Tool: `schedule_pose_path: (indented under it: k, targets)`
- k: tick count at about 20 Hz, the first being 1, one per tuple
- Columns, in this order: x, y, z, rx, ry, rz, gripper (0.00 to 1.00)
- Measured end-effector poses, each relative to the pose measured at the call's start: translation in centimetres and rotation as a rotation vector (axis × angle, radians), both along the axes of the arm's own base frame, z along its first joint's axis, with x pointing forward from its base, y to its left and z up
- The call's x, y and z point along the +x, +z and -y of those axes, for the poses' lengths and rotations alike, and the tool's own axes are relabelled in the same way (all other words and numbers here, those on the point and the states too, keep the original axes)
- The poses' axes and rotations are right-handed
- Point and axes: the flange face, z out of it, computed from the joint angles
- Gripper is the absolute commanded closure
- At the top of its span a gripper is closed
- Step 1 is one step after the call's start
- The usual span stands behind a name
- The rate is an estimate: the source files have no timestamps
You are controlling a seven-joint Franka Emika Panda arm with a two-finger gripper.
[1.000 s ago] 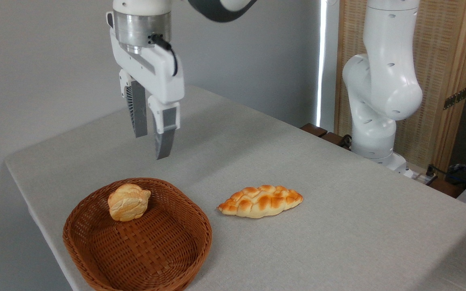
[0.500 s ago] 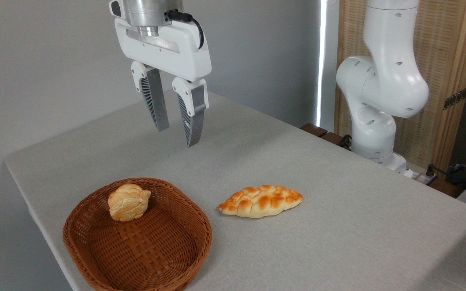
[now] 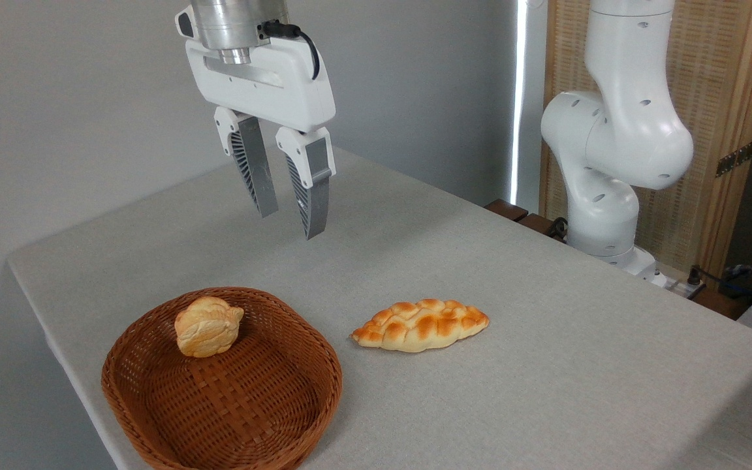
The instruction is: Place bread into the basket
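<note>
Bread sits inside the basket, up against the far wall at roughly the 11 o'clock part of the interior, tilted a bit on its side, knotted top facing the camera. Basket at the near-left corner of the table. Gripper hangs well above the tabletop, toward 1 o'clock from the basket, fingers parted with a clear gap and nothing between them.

Change over the last second: a second ago the gripper was lower and more directly over the basket's far rim, seen nearly edge-on; half a second ago it had lifted, swung toward 3 o'clock and rotated so both fingers show face-on. Since then almost no motion, maybe a slight dip and drift back toward 9 o'clock (tiny, hard to call). Bread and basket have not budged across all three frames.

Meaning for the task: release looks done, bun resting on its own in the basket, arm retreating or settling. I judge the task essentially complete.

Braided loaf lies on the table at 3 o'clock of the basket, near it but not touching, untouched. Arm base stands at the far right edge.
</note>
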Motion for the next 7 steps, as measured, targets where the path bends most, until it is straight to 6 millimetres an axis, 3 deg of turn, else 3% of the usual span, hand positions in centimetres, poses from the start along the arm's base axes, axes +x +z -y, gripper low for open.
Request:
schedule_pose_path:
  k: [7]
  targets:
    - [0.3, 0.2, -2.4, -0.002, 0.043, 0.004, 0.0]
